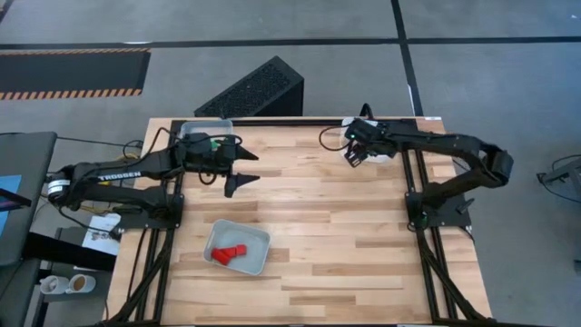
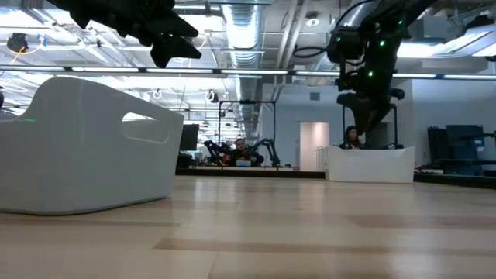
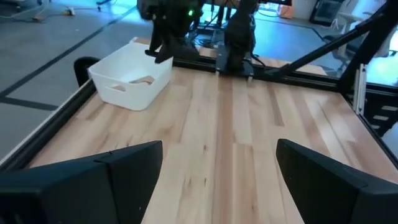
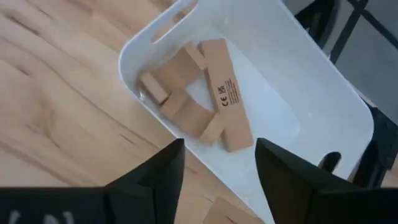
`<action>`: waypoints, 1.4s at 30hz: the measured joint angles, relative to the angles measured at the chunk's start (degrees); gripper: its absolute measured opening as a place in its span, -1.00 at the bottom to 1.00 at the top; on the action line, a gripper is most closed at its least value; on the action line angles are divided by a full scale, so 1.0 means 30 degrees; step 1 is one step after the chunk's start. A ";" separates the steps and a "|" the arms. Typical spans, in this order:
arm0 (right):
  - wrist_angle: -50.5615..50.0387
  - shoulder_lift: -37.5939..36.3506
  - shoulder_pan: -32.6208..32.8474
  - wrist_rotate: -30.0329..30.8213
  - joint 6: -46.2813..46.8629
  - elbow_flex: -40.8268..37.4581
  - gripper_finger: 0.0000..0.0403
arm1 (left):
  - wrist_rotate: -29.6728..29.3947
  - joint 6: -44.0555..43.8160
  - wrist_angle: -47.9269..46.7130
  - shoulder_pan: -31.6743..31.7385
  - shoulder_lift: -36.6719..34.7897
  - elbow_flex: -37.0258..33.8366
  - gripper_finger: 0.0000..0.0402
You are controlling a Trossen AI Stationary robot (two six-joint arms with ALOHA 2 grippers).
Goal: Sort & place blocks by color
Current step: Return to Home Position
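Right wrist view: the right gripper [image 4: 217, 171] hangs with its two dark fingers spread wide and nothing between them. Directly below the fingers sits a white tray [image 4: 323, 106], and inside it lie plain wood blocks [image 4: 177, 99], heaped loosely against one another. A long bar [image 4: 225, 93] of the same pale wood rests flat on top, with small print on its face, and its long axis points roughly toward the gap between the fingers.

From overhead, this tray stands at the table's far right corner, so the right arm is by far the nearer to it. The left gripper [image 1: 245, 171], also wide open and empty, hovers over the table's left half, well apart from the tray.

Red blocks [image 1: 231, 253] lie in a gray tray [image 1: 259, 238] near the front edge. A transparent tray [image 1: 195, 127] sits partly under the left arm, and its contents cannot be made out.

One wood block lies loose on the table [image 1: 363, 245] just outside the white tray, so the sorting looks unfinished and the right arm seems not yet free to pull away.
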 joint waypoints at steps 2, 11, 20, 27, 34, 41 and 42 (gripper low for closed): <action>-0.0002 -0.0614 0.0125 -0.0007 0.0207 0.0000 0.11 | -0.0073 0.0035 -0.0029 0.0003 -0.0052 0.0000 0.49; 0.8194 -0.6191 0.5352 -0.3085 -0.4521 -0.1152 -0.08 | -0.0698 0.1017 -0.0660 0.0003 -0.4576 0.0000 0.49; 1.9009 -1.0555 1.0103 -0.6946 -0.8704 -0.6695 -0.57 | -0.1842 0.1132 -0.2631 0.0069 -0.9501 -0.0408 0.49; 2.1368 -1.3528 0.9452 -0.6897 -0.8041 -1.0645 -0.84 | -0.1917 0.0838 -0.1903 0.0069 -1.3466 -0.1450 0.49; 2.5263 -1.6097 0.8399 -0.7436 -0.7559 -1.4234 -0.95 | -0.3109 -0.1117 0.2343 0.0069 -1.6508 -0.6438 0.49; 2.5832 -1.8277 0.8667 -0.8058 -0.7139 -1.5991 -0.93 | -0.3926 -0.1709 0.4772 0.0069 -1.7419 -0.9870 0.39; 2.5816 -1.8554 0.8755 -0.8068 -0.7152 -1.6197 -0.93 | -0.3974 -0.1590 0.4874 0.0069 -1.7413 -1.0014 0.33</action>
